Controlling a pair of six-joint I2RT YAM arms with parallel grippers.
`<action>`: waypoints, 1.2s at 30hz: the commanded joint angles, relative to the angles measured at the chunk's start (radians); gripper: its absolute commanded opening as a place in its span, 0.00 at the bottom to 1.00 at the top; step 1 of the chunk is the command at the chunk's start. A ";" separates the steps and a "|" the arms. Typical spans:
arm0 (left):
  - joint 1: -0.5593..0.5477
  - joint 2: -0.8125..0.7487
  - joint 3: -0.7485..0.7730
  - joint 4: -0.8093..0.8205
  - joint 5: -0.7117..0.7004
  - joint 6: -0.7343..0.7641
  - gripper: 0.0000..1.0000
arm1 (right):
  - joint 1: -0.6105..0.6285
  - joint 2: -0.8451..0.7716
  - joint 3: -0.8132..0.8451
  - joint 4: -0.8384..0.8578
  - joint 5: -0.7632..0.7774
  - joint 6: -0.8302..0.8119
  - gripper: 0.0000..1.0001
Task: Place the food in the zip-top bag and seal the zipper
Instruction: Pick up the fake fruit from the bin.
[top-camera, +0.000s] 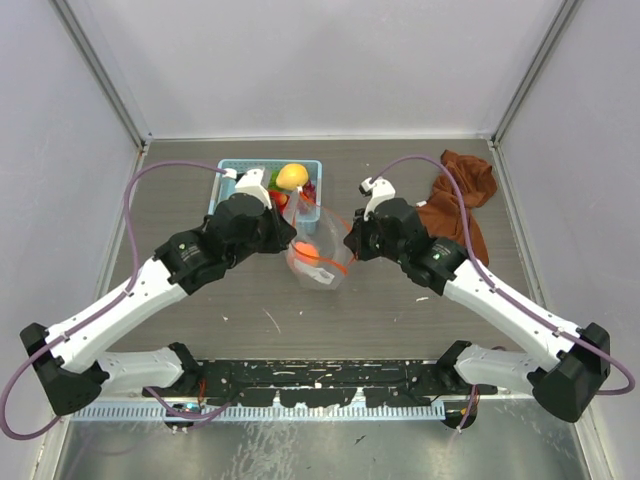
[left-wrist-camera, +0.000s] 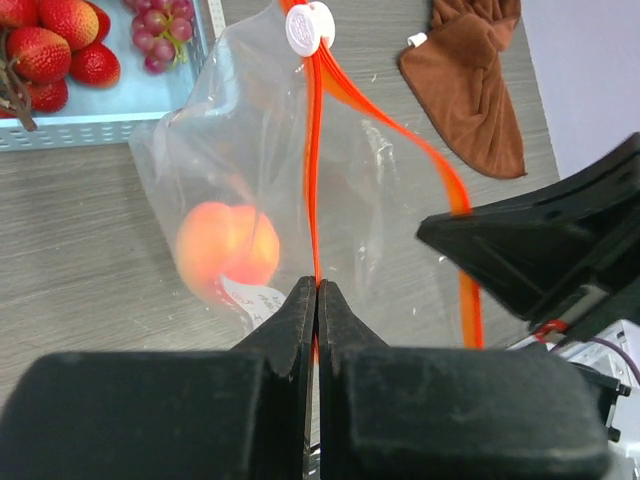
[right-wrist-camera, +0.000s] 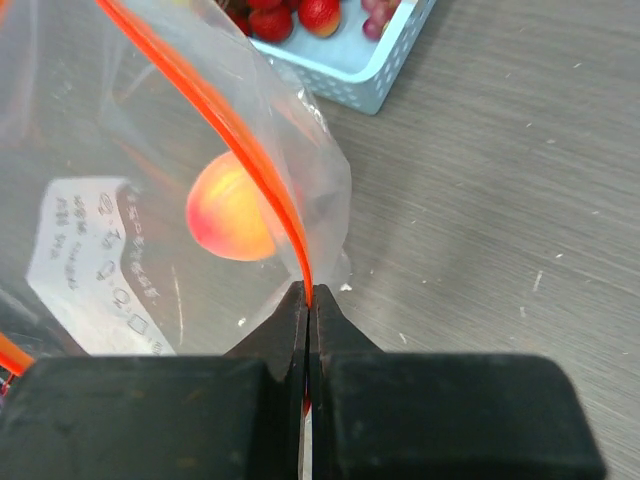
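Observation:
The clear zip-top bag (top-camera: 322, 262) hangs between my two grippers over the table's middle, with an orange-red peach (left-wrist-camera: 227, 245) inside it near a white label (right-wrist-camera: 95, 260). My left gripper (left-wrist-camera: 317, 285) is shut on one side of the red-orange zipper (left-wrist-camera: 313, 150), below a white slider (left-wrist-camera: 308, 27). My right gripper (right-wrist-camera: 308, 290) is shut on the other side of the zipper (right-wrist-camera: 215, 110). The mouth gapes between the two strips. More food lies in the light-blue basket (top-camera: 222, 190): a yellow fruit (top-camera: 292, 176), strawberries (left-wrist-camera: 60, 40) and purple grapes (left-wrist-camera: 160, 25).
A rust-brown cloth (top-camera: 460, 200) lies crumpled at the back right, beside the right arm. The basket stands just behind the bag, against the left arm's wrist. Grey walls close off the table at the back and both sides.

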 joint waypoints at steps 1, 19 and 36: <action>-0.006 0.008 0.019 -0.035 -0.003 0.027 0.00 | -0.005 -0.046 0.121 -0.072 0.104 -0.060 0.00; -0.003 -0.006 -0.065 0.128 -0.049 0.110 0.20 | -0.004 0.052 0.193 -0.059 0.126 -0.109 0.00; 0.175 -0.089 -0.098 0.108 -0.022 0.216 0.67 | -0.005 0.025 0.182 -0.057 0.366 -0.145 0.00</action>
